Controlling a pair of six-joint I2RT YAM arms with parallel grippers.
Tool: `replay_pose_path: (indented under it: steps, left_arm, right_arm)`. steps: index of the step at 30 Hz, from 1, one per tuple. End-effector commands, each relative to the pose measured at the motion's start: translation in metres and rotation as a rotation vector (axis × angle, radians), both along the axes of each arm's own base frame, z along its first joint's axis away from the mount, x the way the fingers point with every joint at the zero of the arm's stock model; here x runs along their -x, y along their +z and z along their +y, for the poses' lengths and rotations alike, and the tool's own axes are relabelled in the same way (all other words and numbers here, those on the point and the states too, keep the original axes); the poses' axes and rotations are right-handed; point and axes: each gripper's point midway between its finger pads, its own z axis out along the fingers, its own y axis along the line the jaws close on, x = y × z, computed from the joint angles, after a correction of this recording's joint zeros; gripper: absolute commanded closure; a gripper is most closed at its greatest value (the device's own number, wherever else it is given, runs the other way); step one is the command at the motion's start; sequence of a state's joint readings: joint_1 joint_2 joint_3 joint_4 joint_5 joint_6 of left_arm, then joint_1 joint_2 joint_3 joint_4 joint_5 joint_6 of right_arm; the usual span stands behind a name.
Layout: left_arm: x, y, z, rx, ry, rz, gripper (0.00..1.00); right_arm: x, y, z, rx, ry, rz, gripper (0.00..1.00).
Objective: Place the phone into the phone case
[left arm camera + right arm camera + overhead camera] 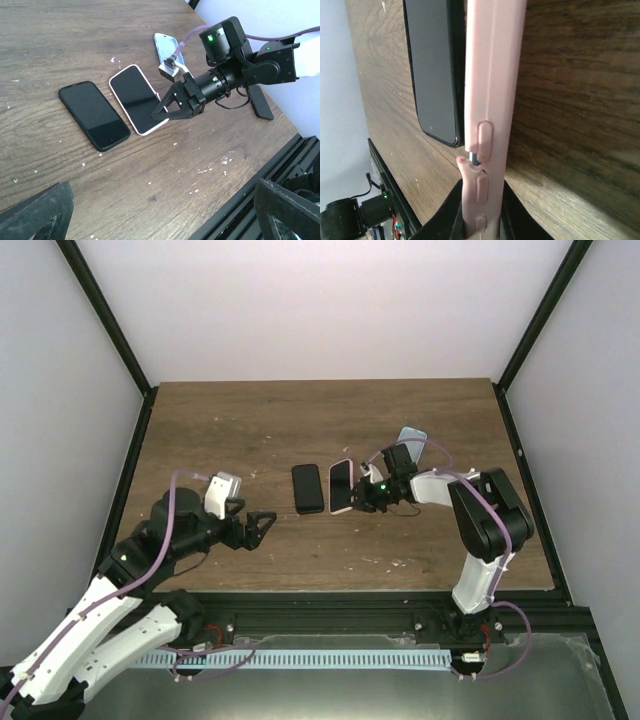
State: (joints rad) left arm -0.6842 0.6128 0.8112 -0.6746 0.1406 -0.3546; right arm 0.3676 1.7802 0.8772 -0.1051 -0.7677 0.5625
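**Seat the phone without crushing the case mouth**

Black phone (pixel 308 488) lies flat, screen up, mid-surface (pixel 250 430), just left of the pink case (pixel 341 485) and not touching it. The case shows a dark face inside its rim; I can't tell if that's lining or something already loaded. Right fingers (pixel 175 102) are narrow, pinched on the case's right wall near its near corner. Left fingers (pixel 35 212) are wide, empty, well left of the phone. My plan: right only anchors, with a light squeeze so the wall doesn't bow inward. Left takes the phone by its long edges, tucks one end under the lip first, then presses the rest flat.
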Motion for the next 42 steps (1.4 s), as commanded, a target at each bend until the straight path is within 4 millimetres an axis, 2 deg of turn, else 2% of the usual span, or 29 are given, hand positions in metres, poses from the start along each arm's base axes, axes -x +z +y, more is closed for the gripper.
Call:
replay_pose_path:
  steps: [1, 6, 10, 14, 17, 23, 26, 29, 36, 39, 42]
  left_arm:
    - [-0.002, -0.005, 0.003, -0.018, 0.011, -0.007, 0.00]
    - [-0.001, -0.004, 0.005, -0.013, 0.014, -0.013, 0.00]
    - [0.000, -0.005, 0.005, -0.013, 0.012, -0.012, 0.00]
    - [0.001, -0.003, 0.004, -0.008, 0.007, -0.015, 0.00]
    - [0.003, -0.001, 0.005, -0.001, 0.003, -0.021, 0.00]
    - [0.005, 0.001, 0.005, 0.010, -0.008, -0.033, 0.00]
    - [0.007, 0.002, 0.004, 0.013, -0.015, -0.035, 0.00]
    - [0.007, 0.004, 0.005, 0.020, -0.011, -0.045, 0.00]
    - [0.006, 0.002, 0.006, 0.013, -0.007, -0.040, 0.00]
    - [0.005, 0.003, 0.006, 0.014, 0.000, -0.045, 0.00]
    - [0.002, 0.001, 0.011, 0.002, 0.032, -0.044, 0.00]
  right_arm:
    - [-0.023, 0.017, 0.010, -0.057, 0.025, -0.078, 0.84]
    - [-0.026, 0.006, -0.003, 0.040, -0.040, -0.066, 0.67]
    - [-0.031, 0.010, -0.020, 0.136, -0.113, -0.085, 0.54]
    - [-0.037, 0.014, -0.046, 0.286, -0.207, -0.108, 0.43]
    - [-0.044, 0.025, -0.068, 0.397, -0.267, -0.151, 0.40]
    - [-0.046, 0.036, -0.128, 0.610, -0.454, -0.128, 0.34]
    - [-0.040, 0.044, -0.162, 0.711, -0.544, -0.107, 0.22]
    - [-0.039, 0.055, -0.203, 0.800, -0.633, -0.102, 0.02]
    - [-0.025, 0.067, -0.298, 0.985, -0.844, -0.019, 0.00]
    - [-0.017, 0.066, -0.327, 1.011, -0.911, 0.019, 0.00]
    - [-0.008, 0.062, -0.346, 1.054, -0.951, 0.046, 0.00]
